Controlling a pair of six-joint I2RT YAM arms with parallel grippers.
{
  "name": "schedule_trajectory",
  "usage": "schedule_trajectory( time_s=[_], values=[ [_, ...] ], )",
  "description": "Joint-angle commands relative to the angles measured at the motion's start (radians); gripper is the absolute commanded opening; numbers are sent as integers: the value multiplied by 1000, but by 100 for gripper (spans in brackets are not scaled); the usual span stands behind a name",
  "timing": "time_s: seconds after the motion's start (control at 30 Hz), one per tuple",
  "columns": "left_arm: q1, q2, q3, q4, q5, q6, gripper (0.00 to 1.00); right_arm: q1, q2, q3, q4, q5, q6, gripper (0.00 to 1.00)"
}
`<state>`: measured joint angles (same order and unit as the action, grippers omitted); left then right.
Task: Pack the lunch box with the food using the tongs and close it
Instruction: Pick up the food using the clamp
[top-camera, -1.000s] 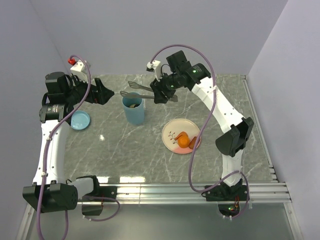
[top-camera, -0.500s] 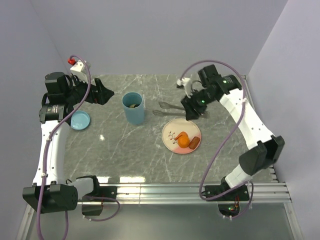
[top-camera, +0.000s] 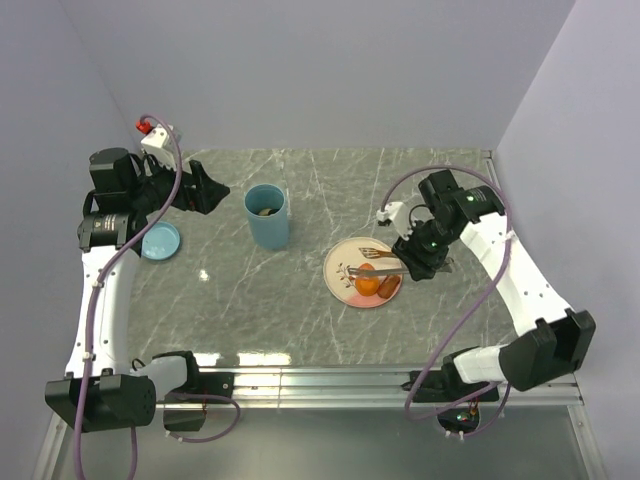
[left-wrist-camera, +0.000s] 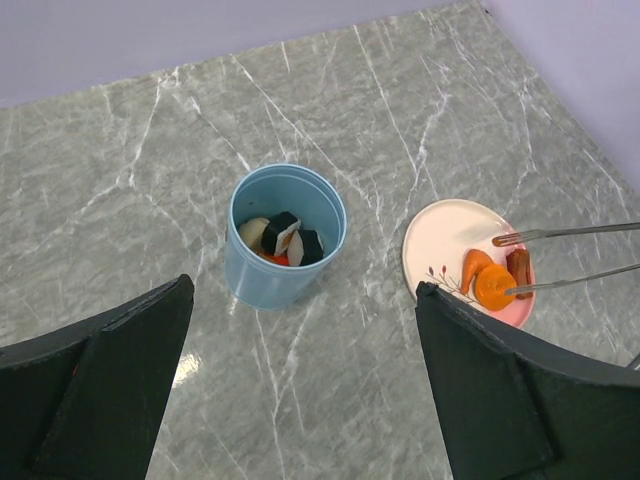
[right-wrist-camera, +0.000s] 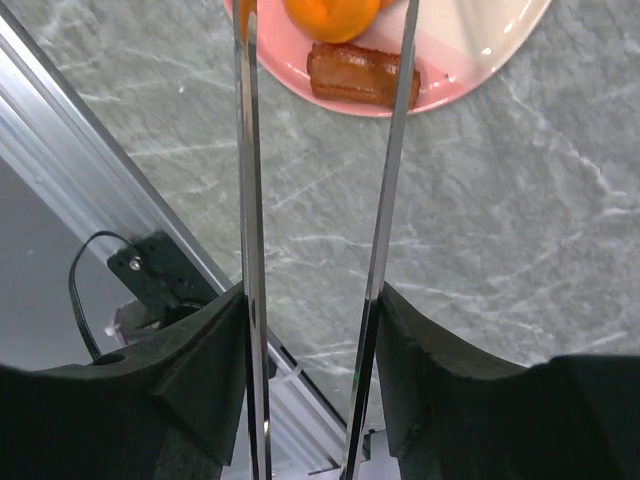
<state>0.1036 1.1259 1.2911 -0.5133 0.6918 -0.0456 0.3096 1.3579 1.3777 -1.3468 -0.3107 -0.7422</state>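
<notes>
Top view: the R arm has swung back from over the lunch box (top-camera: 268, 225) to the pink plate (top-camera: 336, 262) in the last sec. The right gripper (top-camera: 425, 258) is pinching the tongs (top-camera: 380, 269), tips now above the leftover food (top-camera: 368, 284). The left gripper (top-camera: 218, 189) hasn't budged, claw spread wide, nothing in it, w/ the lid (top-camera: 160, 241) flat on the table beside it

Left wrist view: box upright, open, several pcs already inside, dark rolls, a beige bit, smth red. Tong tips apart over the orange round (left-wrist-camera: 493, 288) and sausage (left-wrist-camera: 520, 272)

Right wrist view: fingers pressed on both tong arms, arms apart, nothing caught btwn the tips

Prob one drop-off done, next pick-up starting; approx 3 pcs left, lid not on yet
</notes>
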Motion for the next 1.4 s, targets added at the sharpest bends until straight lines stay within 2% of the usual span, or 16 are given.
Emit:
schedule_trajectory(
  time_s=[0.0,0.27,0.67,1.03,1.37],
  values=[
    [2,-40,-12,24,20,6,99,-7,-69,-37,-57,24,-34,56],
    [2,-44,-12,22,23,6,99,-9,-109,-107,-23,42,-28,58],
    [4,-37,-9,24,32,3,99,-6,-60,-158,78,102,14,57],
    [2,-26,-13,39,28,-5,99,22,-55,-184,104,114,35,51],
    [4,-12,-7,44,35,0,99,28,-75,-105,25,87,26,35]
  ],
)
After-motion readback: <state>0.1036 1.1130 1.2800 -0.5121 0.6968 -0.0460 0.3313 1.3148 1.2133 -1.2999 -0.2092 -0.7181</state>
